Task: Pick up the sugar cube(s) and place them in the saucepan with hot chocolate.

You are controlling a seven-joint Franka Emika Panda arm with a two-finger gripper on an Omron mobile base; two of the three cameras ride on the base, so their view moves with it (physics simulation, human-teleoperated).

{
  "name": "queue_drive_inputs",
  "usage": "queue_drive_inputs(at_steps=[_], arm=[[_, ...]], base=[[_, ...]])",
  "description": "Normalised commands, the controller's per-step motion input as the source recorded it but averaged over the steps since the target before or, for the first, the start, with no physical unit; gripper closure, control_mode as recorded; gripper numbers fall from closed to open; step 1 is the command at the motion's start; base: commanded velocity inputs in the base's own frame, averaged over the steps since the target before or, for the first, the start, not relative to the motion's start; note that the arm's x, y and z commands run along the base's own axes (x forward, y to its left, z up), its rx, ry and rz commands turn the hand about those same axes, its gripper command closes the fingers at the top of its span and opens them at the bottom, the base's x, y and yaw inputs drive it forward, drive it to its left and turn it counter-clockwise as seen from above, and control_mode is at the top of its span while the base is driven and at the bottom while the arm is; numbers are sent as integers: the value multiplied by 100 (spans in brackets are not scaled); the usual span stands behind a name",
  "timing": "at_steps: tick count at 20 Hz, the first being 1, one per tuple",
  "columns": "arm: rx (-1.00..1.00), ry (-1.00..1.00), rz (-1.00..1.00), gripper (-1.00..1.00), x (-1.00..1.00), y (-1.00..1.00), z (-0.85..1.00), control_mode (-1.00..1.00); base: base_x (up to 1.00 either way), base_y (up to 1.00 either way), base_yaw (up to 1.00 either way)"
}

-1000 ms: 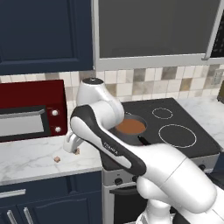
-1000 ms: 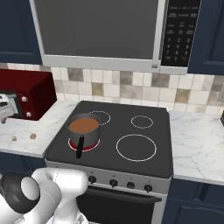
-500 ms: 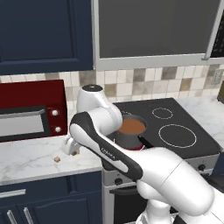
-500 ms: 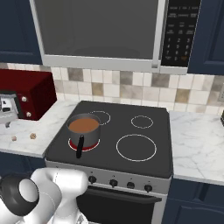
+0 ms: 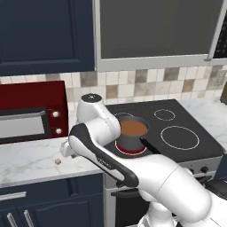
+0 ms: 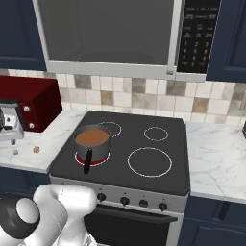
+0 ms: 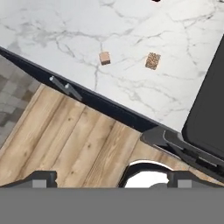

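Note:
Two tiny tan sugar cubes (image 7: 104, 57) (image 7: 152, 61) lie apart on the white marble counter (image 7: 65, 26), left of the stove. From the right base view both sugar cubes (image 6: 15, 152) (image 6: 36, 149) show; from the left, one sugar cube (image 5: 57, 162). The grey saucepan (image 6: 92, 141) of reddish-brown hot chocolate sits on the glowing front-left burner, its black handle (image 6: 88, 161) pointing forward. That saucepan (image 5: 133, 133) stands right of my arm. My gripper (image 7: 111, 179) hangs open and empty above the counter's front edge, short of the cubes. It is also at the gripper (image 5: 66, 150) and gripper (image 6: 10, 139).
A dark red countertop oven (image 5: 31, 111) stands at the back left against the tiled wall. The black stove top (image 6: 144, 149) spreads to the right, its edge (image 7: 205, 122) in the hand view. Blue drawers with a metal handle (image 7: 65, 87) sit below the counter, above a wooden floor.
The arm has folded lower and the hand has sunk slightly toward the counter near the cubes. The jaws have stayed wide apart. Cubes and saucepan have not moved.

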Motion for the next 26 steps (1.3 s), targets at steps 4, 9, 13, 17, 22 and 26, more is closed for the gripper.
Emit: queue_drive_inputs(at_steps=[4, 9, 13, 17, 22, 26], arm=[[0, 5, -19, -100, 44, -33, -19, -100], [-4, 0, -24, -100, 46, -13, -37, -100], [-9, 0, -25, -100, 56, 0, -38, -100], [-10, 0, -28, -100, 46, 0, -37, -100], [-1, 0, -8, -100, 33, 3, -11, -100], [0, 0, 0, -100, 39, 2, -8, -100]], base=[[0, 0, 0], [0, 0, 0], [0, 0, 0], [0, 0, 0], [0, 0, 0], [0, 0, 0]])
